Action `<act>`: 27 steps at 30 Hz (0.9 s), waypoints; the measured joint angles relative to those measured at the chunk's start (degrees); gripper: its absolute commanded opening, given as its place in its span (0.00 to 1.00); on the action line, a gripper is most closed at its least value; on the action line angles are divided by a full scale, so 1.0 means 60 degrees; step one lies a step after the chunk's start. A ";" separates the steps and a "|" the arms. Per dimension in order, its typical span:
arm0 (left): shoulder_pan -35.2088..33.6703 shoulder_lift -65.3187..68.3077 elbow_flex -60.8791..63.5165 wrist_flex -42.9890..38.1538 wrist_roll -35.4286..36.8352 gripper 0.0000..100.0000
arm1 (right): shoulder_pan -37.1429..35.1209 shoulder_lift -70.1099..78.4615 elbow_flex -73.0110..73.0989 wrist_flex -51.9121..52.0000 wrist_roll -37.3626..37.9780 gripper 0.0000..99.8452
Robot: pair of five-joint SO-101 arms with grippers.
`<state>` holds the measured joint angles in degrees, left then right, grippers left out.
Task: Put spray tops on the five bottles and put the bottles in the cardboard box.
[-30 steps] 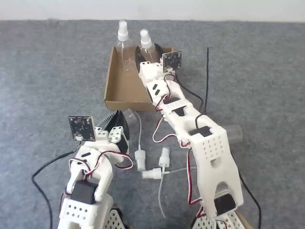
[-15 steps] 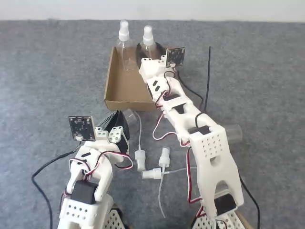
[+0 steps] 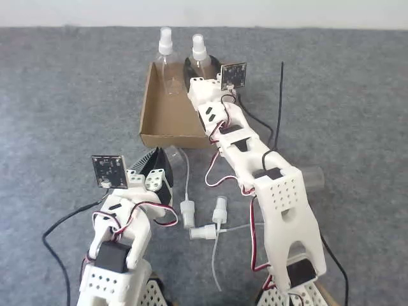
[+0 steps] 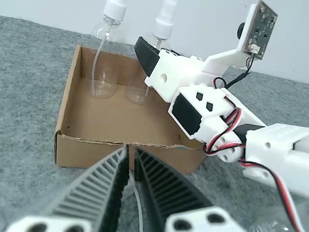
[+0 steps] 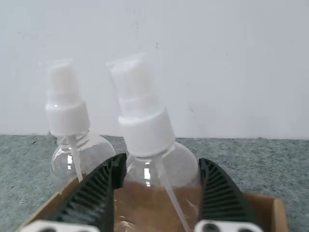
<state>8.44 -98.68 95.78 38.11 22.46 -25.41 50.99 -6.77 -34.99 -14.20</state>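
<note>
The cardboard box (image 3: 167,121) lies at the far middle of the table. Two clear bottles with white spray tops stand upright along its far wall, one (image 3: 166,64) free and one (image 3: 199,58) between the black fingers of my right gripper (image 3: 200,69), which is shut on its body. The right wrist view has this held bottle (image 5: 147,145) between the fingers and the other bottle (image 5: 72,140) beside it. My left gripper (image 3: 157,167) is shut near the box's front wall (image 4: 120,152), by a capless bottle (image 3: 173,153) lying on the mat.
Three loose spray tops (image 3: 188,213) (image 3: 220,209) (image 3: 204,233) with long tubes lie between the two arm bases. Another capless bottle (image 3: 313,178) lies to the right of the right arm. A black cable (image 3: 278,102) runs right of the box.
The right gripper has shifted slightly right and farther back with its bottle, which now stands more upright beside the first one. The left arm has not moved.
</note>
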 measured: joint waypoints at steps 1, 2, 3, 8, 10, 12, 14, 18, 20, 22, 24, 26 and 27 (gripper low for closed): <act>0.0000 0.0000 0.0000 0.0000 0.0000 0.01 | 0.0000 0.0000 0.0000 0.0000 0.0015 0.11; 0.0000 0.0000 0.0000 0.0000 0.0000 0.01 | 0.0000 0.0000 0.0000 0.0000 0.0029 0.11; 0.0000 0.0000 0.0000 0.0000 0.0000 0.01 | 0.0000 0.0000 0.0000 0.0000 0.0044 0.11; 0.0000 0.0000 0.0000 0.0000 0.0000 0.01 | 0.0000 0.0000 0.0000 0.0029 0.0073 0.13; 0.0000 0.0000 0.0000 0.0000 0.0000 0.01 | 0.0000 0.0000 0.0000 0.0029 0.0073 0.18; 0.0000 0.0000 0.0000 0.0000 0.0000 0.01 | 0.0000 0.0000 0.0000 0.0029 0.0073 0.22; 0.0000 0.0000 0.0000 0.0000 0.0000 0.01 | 0.0000 0.0000 0.0000 0.0029 0.0073 0.23; 0.0000 0.0000 0.0000 0.0000 0.0000 0.01 | 0.0015 0.0000 0.0000 0.0029 0.0073 0.23; 0.0000 0.0000 0.0000 0.0000 0.0000 0.01 | 0.0015 0.0000 0.0000 0.0029 0.0073 0.23; 0.0000 0.0000 0.0000 0.0000 0.0000 0.01 | 0.0015 0.0000 0.0000 0.0029 0.0073 0.23; 0.0000 0.0000 0.0000 0.0000 0.0000 0.01 | 0.0015 0.0000 0.0000 0.0029 0.0073 0.23; 0.0000 0.0000 0.0000 0.0000 0.0000 0.01 | 0.0015 0.0000 0.0000 0.0029 0.0073 0.24; 0.0000 0.0000 0.0000 0.0000 0.0000 0.01 | 0.0015 0.0000 0.0000 0.0029 0.0073 0.24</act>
<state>8.44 -98.68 95.78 38.11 22.46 -25.32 50.99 -6.77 -34.81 -13.76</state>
